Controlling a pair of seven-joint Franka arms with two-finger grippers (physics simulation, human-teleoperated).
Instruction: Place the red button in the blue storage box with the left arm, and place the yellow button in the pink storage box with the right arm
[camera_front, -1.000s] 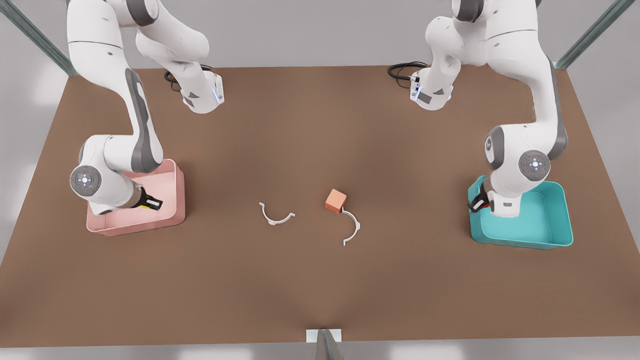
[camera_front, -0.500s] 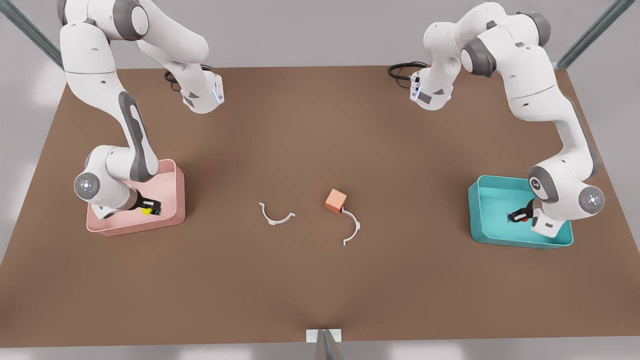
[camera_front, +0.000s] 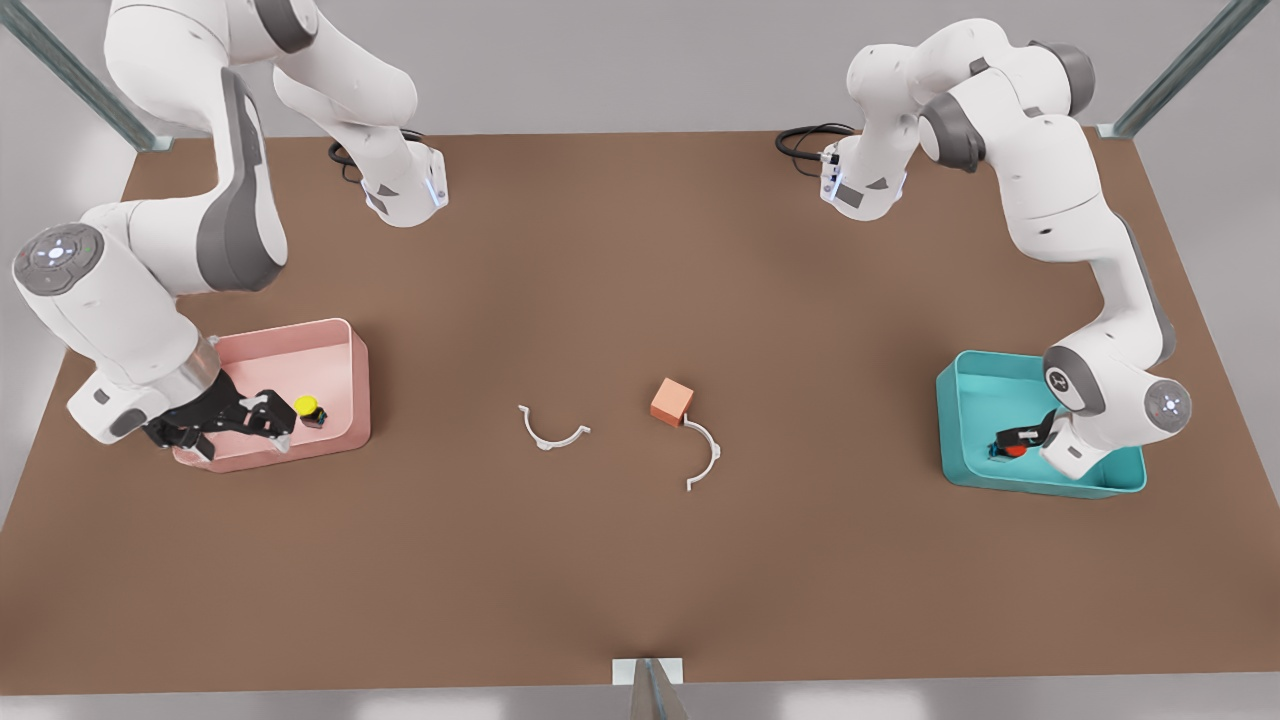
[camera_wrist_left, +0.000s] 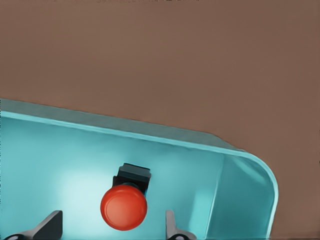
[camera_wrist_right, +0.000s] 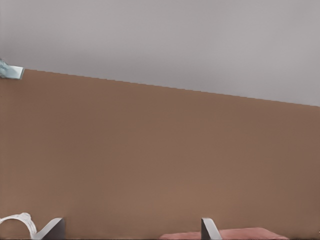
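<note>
Both buttons just released: left gripper (camera_front: 1008, 441) jaws apart over red button (camera_front: 1014, 450) in blue box (camera_front: 1100, 484), right gripper (camera_front: 262, 418) lifted back with jaws apart, yellow button (camera_front: 307, 407) in pink box (camera_front: 345, 340); task looks done.

brown table (camera_front: 640, 570), salmon-orange cube (camera_front: 672, 401) around the middle, white curved clip (camera_front: 704, 452) touching it at 4 o'clock, another white clip (camera_front: 552, 430) at its 8 o'clock
</note>
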